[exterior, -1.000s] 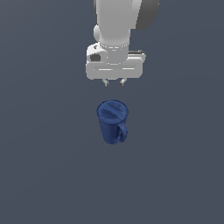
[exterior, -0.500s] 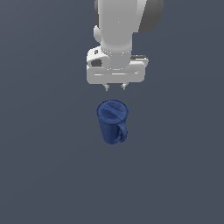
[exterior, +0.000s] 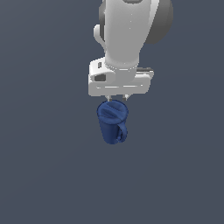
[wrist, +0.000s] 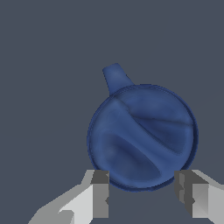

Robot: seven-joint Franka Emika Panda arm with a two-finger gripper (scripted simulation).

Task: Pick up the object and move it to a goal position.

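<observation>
Hovering just above the upright blue mug [exterior: 113, 121], tool [exterior: 117, 97] spread open, touching nothing

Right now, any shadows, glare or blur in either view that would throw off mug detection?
Exterior view: flat, even light, no cast shadow under the mug, no glare; the gripper partly overlaps its rim. Wrist view: sharp, no blur; mug top shows a diagonal ridge between two hollows, finger bases cut by the frame edge.
</observation>
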